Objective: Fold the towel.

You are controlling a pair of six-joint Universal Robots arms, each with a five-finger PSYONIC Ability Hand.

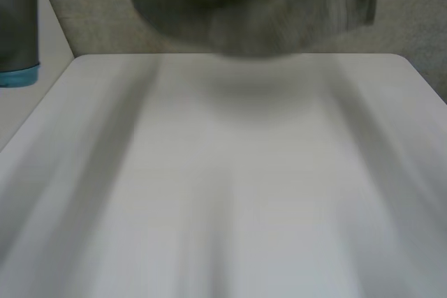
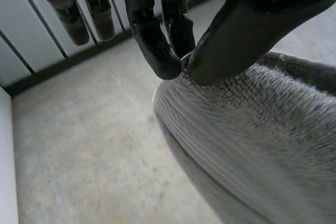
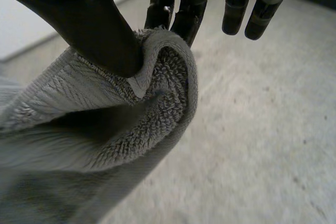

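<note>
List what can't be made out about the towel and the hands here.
1. Head view: the towel is cut off by the top edge, so its outline and folds can't be read.
2. Left wrist view: the thumb of the left hand covers the spot it pinches, so corner or edge can't be told.
3. Right wrist view: the right hand pinches a curled-over hem, and the towel's remainder runs out of frame.

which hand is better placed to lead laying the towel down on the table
Probably the right hand: its thumb and fingers pinch a bunched fold of the towel. The left hand nips only a thin edge at its fingertips. Both hold it up off the table.
</note>
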